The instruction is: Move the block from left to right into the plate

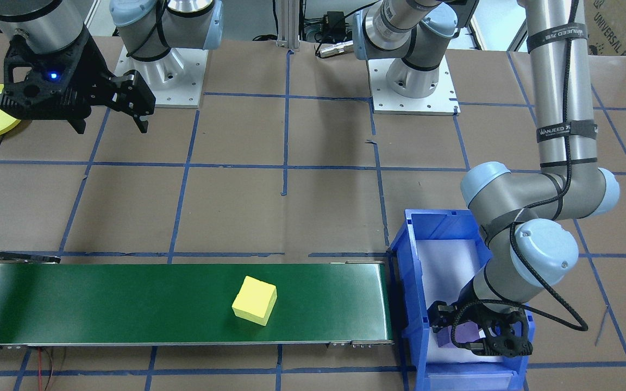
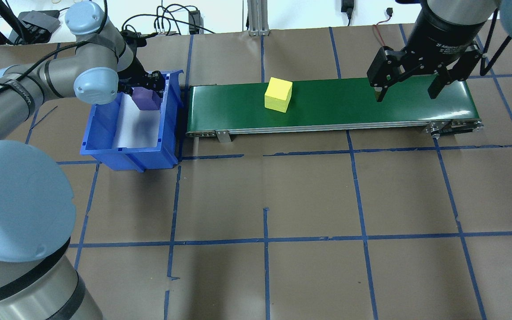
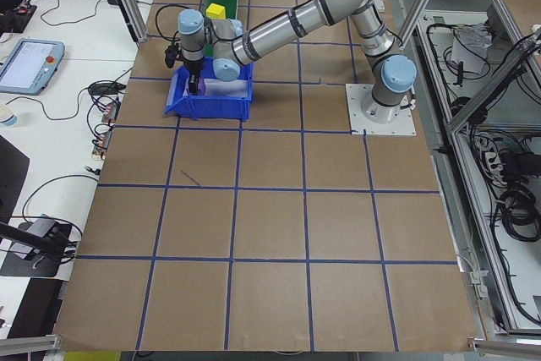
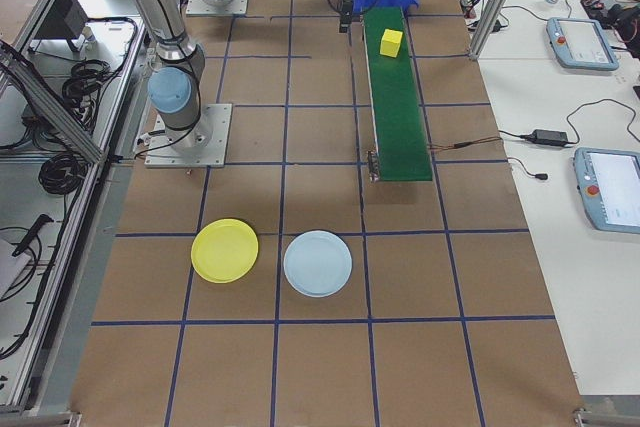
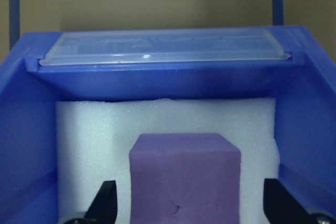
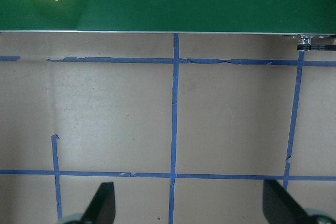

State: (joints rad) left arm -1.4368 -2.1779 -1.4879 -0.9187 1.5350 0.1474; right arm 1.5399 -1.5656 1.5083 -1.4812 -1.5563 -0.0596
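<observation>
A purple block [image 5: 185, 174] rests on white foam inside the blue bin [image 2: 127, 151] at the table's left. My left gripper [image 5: 191, 205] is lowered into the bin and stands open, one finger on each side of the purple block [image 2: 146, 98] with a gap to it. A yellow block [image 2: 278, 94] sits on the green conveyor belt [image 2: 349, 100], left of its middle. Above the table beside the belt my right gripper [image 2: 406, 91] hangs open and holds nothing. A yellow plate [image 4: 224, 250] and a light blue plate [image 4: 317, 263] lie on the table at the far right.
The conveyor runs left to right along the table's far side, its left end against the bin. Brown paper with blue tape lines covers the table [image 2: 309, 195]. Both arm bases [image 1: 163, 81] stand on the robot's side. Tablets and cables lie on the side benches.
</observation>
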